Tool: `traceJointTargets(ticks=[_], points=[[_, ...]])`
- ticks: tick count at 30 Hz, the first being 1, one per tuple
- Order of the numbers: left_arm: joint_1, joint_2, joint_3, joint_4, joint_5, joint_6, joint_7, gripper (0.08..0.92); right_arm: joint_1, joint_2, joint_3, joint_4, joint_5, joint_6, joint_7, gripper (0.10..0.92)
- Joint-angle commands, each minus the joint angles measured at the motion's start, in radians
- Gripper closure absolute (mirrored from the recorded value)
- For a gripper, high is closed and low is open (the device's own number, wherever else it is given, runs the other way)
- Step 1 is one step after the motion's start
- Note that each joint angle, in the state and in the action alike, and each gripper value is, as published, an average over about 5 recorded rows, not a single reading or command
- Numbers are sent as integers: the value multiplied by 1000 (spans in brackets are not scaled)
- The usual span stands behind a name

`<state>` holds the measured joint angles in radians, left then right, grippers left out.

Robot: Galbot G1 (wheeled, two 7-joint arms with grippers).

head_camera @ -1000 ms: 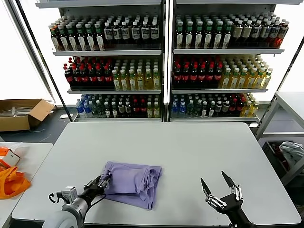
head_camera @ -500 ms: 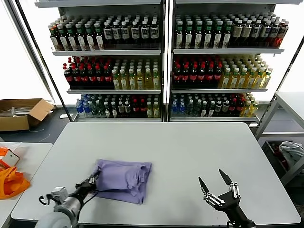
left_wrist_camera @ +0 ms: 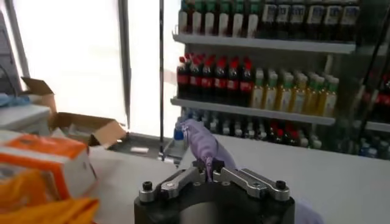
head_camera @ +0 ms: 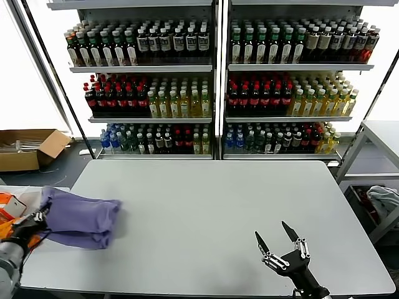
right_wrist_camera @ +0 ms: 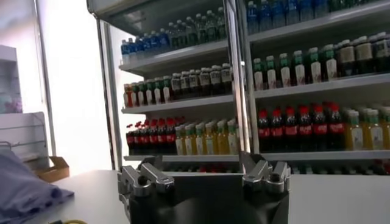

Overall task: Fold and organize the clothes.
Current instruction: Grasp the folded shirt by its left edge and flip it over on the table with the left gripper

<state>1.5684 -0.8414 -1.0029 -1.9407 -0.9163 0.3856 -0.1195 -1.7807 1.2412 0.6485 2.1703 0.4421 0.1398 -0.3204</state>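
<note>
Folded T-shirt (head_camera: 80, 219) hung over the bench's (head_camera: 212, 212) left edge, its near end pinched in the clenched left hand (head_camera: 31, 224). The step looked like swinging the held bundle out to the left, by the side table (head_camera: 25, 194), where an orange bag (head_camera: 7, 228) lay; next would call for lowering it flat back on the bench and letting go. The right hand (head_camera: 275, 237) waited spread wide at the bench's front right. Shelves (head_camera: 215, 67) of bottles stood behind, a cardboard box (head_camera: 28, 148) on the floor.

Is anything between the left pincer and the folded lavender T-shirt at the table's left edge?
Nothing visible: the left pincer is shut on the folded lavender T-shirt. The right pincer hangs open near the table's front right.
</note>
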Motion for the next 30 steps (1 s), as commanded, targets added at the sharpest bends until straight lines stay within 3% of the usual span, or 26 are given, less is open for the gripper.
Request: traceJointTargets(ticks=[1, 7, 16, 19, 22, 26, 30], points=[[1, 44, -46, -93, 30, 20, 3, 882, -16, -4, 8, -3, 9, 14, -1, 203], [-52, -62, 173, -192, 143, -6, -45, 882, -22, 0, 9, -4, 6, 15, -2, 203], [-179, -177, 626, -275, 74, 7, -236, 882, -26, 8, 14, 19, -8, 0, 0, 203], [-267, -214, 765, -257, -59, 9, -302, 882, -40, 8, 23, 28, -11, -2, 0, 203], [-349, -260, 873, -191, -158, 1, -308, 882, -53, 10, 28, 32, -14, -1, -1, 203], [-416, -320, 949, -92, -218, -3, -312, 882, -62, 12, 31, 38, -21, -5, 4, 203], [-443, -352, 975, -71, -264, -12, -304, 882, -56, -1, 29, 42, -18, -37, 28, 203]])
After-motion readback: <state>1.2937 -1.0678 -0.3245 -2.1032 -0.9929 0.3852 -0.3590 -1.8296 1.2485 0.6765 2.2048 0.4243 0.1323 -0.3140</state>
